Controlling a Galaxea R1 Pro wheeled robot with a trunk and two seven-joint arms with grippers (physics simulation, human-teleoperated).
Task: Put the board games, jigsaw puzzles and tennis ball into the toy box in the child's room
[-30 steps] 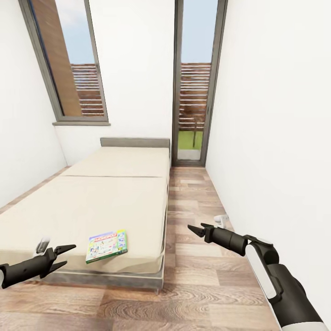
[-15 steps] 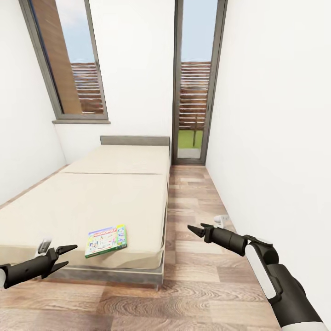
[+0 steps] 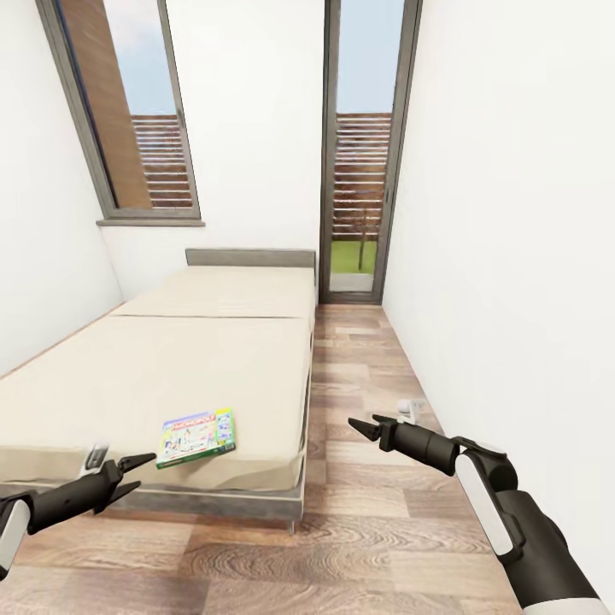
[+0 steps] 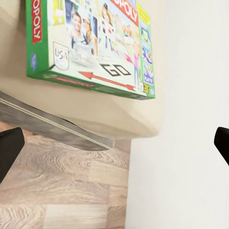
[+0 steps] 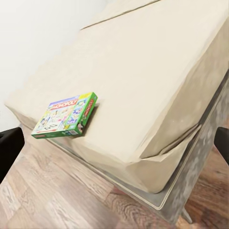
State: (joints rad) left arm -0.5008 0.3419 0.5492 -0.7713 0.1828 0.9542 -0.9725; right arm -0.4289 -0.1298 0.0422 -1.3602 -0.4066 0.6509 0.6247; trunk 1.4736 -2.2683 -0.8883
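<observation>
Head view: left gripper (image 3: 139, 474), fingers spread, just short of the Monopoly box (image 3: 198, 436) at the bed (image 3: 171, 367) corner, should straddle its near edge squarely.

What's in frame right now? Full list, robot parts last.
Board game: 1, green and white Monopoly box, flat on the bed near its foot corner.
Bed: 1, beige mattress, grey frame and headboard, against the far wall.
Windows: 2, tall, dark-framed; one above the bed, one reaching the floor at the far end.
Floor: wood planks, right of and in front of the bed.
Walls: white.
Left claw: 1, black, open, just short of the bed's foot edge, empty.
Right claw: 1, black, over the floor, empty.
</observation>
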